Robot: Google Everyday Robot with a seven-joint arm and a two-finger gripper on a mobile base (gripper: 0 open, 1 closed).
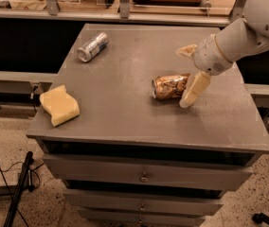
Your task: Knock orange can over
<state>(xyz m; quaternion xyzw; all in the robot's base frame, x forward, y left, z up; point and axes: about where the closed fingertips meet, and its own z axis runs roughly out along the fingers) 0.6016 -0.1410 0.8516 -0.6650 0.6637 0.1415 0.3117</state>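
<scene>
The orange can (169,87) lies on its side on the grey table top (125,112), right of centre, dented, with its silver top facing left. My gripper (190,70) is at the can's right end, reaching in from the right on a white arm. Its fingers are spread open: the lower cream finger (194,89) rests against or just beside the can's right end, and the upper finger (186,50) is farther back, clear of the can. Nothing is held.
A silver-grey can (93,47) lies on its side at the table's back left. A yellow sponge (59,104) sits near the front left edge. Drawers (144,176) run below the table top. A shelf with clutter stands behind.
</scene>
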